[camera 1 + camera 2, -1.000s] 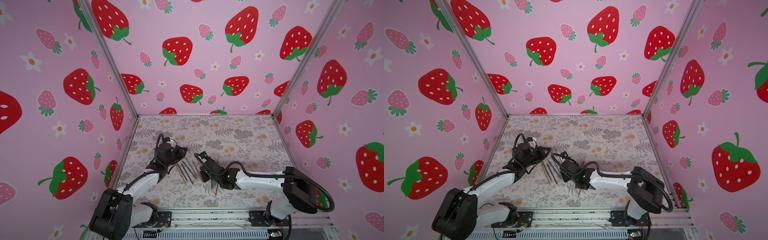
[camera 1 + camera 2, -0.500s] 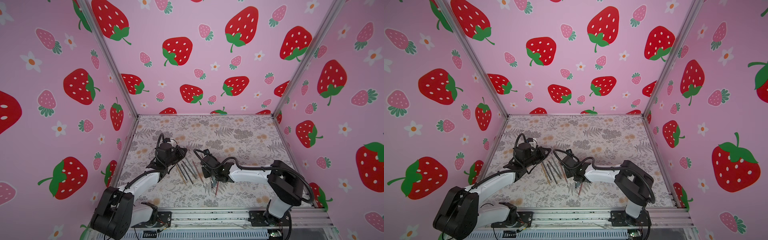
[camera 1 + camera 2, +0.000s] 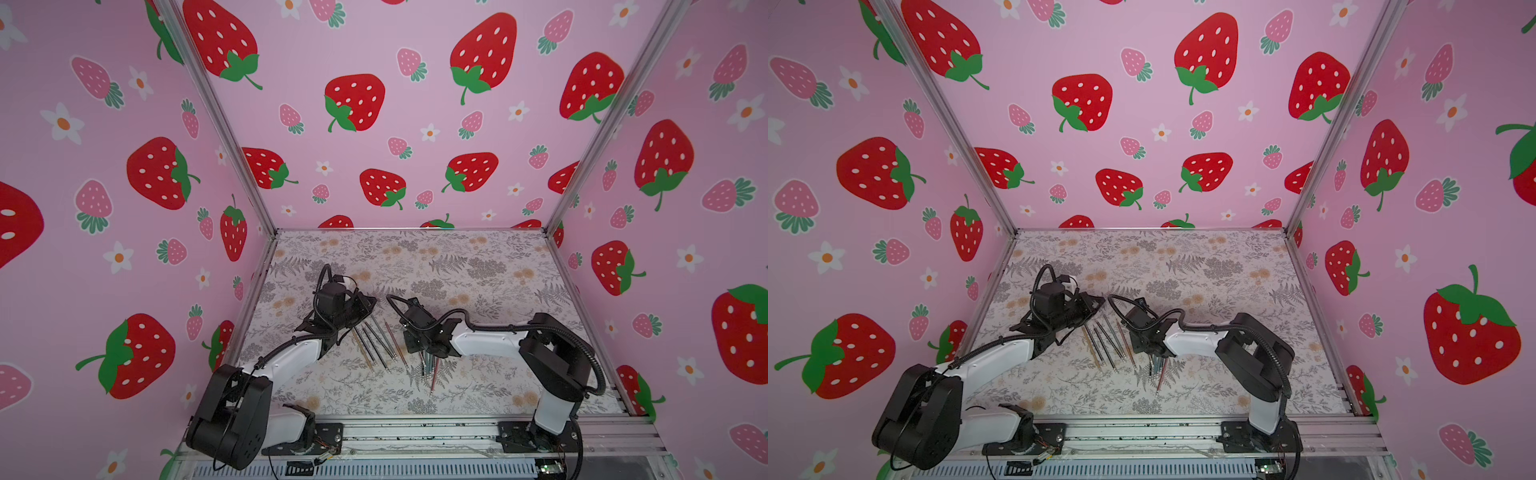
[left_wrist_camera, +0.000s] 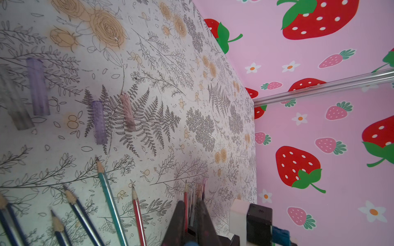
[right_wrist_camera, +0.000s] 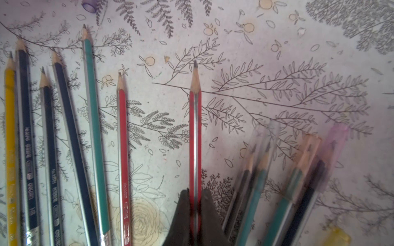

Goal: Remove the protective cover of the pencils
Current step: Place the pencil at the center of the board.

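**pencilnoob:** what's the right gripper got?

**armwatcher:** it's pinched tight on a red pencil, bare tip poking out past the fingers.

**pencilnoob:** and the others?

**armwatcher:** six bare pencils fanned just beside it, on the left arm's side. The capped bunch is on its other side, blurry. Left gripper is closed too, can't tell on what. Loose caps lie on the table out past it.

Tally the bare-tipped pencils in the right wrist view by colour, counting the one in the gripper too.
Yellow pencil: 1
Navy pencils: 3
Teal pencil: 1
Red pencils: 2, one in the right gripper
Total: 7
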Robot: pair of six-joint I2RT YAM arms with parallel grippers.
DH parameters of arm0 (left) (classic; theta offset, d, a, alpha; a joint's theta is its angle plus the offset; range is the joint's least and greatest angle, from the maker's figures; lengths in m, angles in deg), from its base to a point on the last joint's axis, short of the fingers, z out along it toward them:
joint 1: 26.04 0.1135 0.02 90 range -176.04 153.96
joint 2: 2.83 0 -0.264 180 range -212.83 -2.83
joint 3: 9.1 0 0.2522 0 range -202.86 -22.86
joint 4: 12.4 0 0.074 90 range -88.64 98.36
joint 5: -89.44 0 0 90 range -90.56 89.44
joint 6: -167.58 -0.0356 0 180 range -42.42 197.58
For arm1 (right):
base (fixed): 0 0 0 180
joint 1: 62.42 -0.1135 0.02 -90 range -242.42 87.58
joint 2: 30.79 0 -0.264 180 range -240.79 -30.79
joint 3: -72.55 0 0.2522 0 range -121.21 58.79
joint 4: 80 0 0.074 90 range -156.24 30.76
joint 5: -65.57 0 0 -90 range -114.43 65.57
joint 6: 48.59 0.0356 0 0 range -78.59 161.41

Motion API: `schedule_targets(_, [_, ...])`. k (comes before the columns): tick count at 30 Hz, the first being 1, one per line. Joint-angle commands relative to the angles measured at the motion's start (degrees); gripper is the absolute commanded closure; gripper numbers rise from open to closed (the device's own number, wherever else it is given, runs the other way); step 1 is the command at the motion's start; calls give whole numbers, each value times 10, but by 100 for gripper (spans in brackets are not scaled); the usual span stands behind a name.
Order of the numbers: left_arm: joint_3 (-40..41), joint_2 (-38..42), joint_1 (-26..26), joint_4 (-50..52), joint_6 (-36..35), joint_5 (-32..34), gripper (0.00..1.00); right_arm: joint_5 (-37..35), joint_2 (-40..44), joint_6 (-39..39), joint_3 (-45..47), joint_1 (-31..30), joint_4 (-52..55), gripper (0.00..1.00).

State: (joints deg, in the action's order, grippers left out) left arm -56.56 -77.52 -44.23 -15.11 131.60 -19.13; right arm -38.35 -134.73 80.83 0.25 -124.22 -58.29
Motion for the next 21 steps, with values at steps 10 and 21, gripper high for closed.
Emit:
schedule_targets(10, [-37,-9,1,10,-4,-8,100,26,-35,27,-45,1,34,94])
schedule_targets(21, [-59,-45,-6,11,-5,-22,100,28,-71,40,-78,2,68,77])
